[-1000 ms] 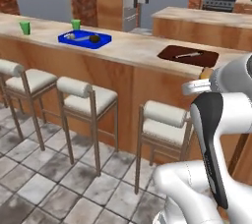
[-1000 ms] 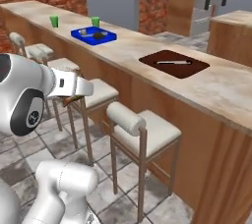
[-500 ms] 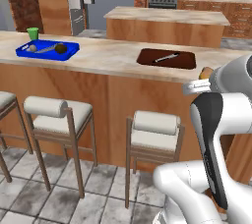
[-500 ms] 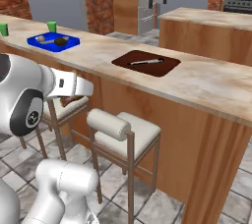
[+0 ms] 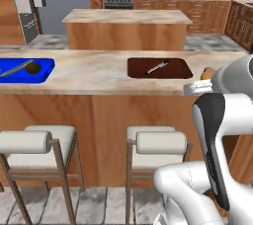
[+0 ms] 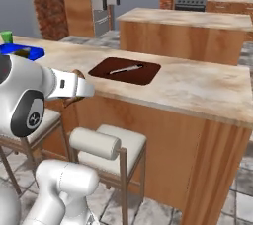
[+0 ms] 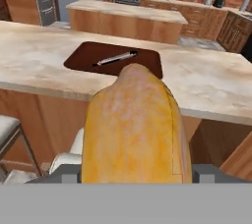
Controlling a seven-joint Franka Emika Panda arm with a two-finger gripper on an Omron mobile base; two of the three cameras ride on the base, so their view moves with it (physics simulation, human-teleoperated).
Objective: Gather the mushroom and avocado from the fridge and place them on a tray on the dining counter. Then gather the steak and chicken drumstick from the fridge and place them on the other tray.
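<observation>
My gripper (image 7: 135, 169) is shut on the chicken drumstick (image 7: 134, 125), a tan-orange lump that hides the fingertips in the hand view. The drumstick (image 5: 206, 73) peeks out beside my arm, short of the dining counter (image 5: 99, 78). On the counter ahead lies the other tray (image 5: 159, 68) (image 6: 124, 71) (image 7: 113, 58), dark brown, with a grey utensil (image 5: 157, 67) on it. Far left sits the blue tray (image 5: 24, 71) with the avocado (image 5: 33, 67) in it. The grey fridge (image 5: 64, 2) stands at the back left. The mushroom and steak are out of view.
Two padded stools (image 5: 34, 142) (image 5: 158, 142) stand against the counter's wooden front below me. A shorter island (image 5: 126, 17) lies behind the counter, with a stove and wooden cabinets along the back wall. A green cup (image 6: 6, 36) stands beyond the blue tray.
The whole picture has slid left: the base has turned right to face the counter, bringing the brown tray in front. The gripper's hold on the drumstick is unchanged.
</observation>
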